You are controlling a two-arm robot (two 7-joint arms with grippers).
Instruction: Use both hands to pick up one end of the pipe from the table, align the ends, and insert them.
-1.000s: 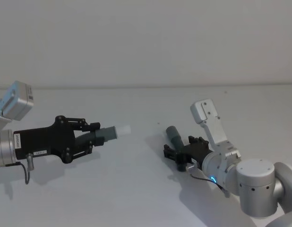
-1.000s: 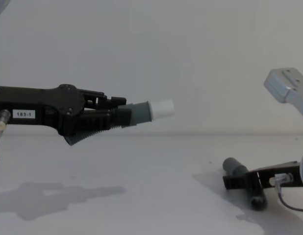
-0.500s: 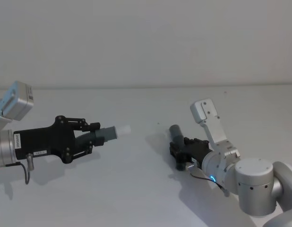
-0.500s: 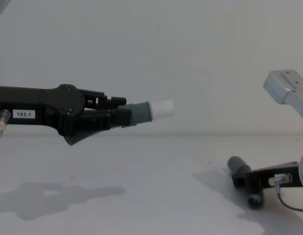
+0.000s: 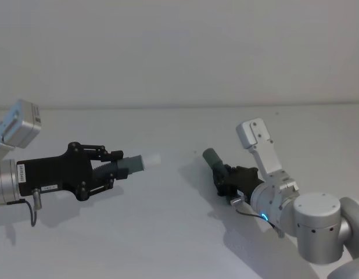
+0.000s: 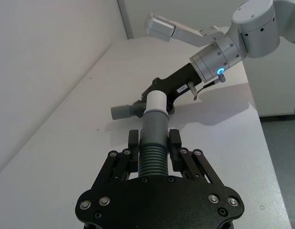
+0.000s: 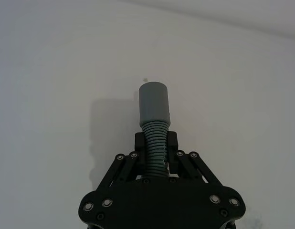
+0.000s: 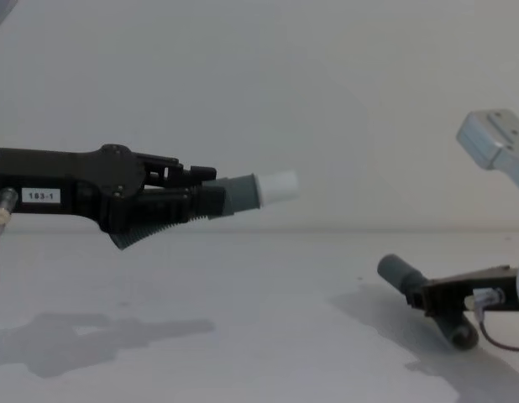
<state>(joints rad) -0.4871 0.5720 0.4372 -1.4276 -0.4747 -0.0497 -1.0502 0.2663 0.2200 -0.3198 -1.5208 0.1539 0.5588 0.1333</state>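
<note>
While the left black flat-jawed gripper is holding the ribbed dark grey hose piece well above the plain white table, its fingers pinching the ribs and the narrow white tip pointing right, the right black gripper is pinching the 2nd grey hose piece low by the table, its round socket mouth pointing up-left.

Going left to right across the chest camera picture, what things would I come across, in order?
Left gripper → white-tipped pipe piece that it holds in the air → socket-mouthed pipe piece → right gripper gripping that piece.
</note>
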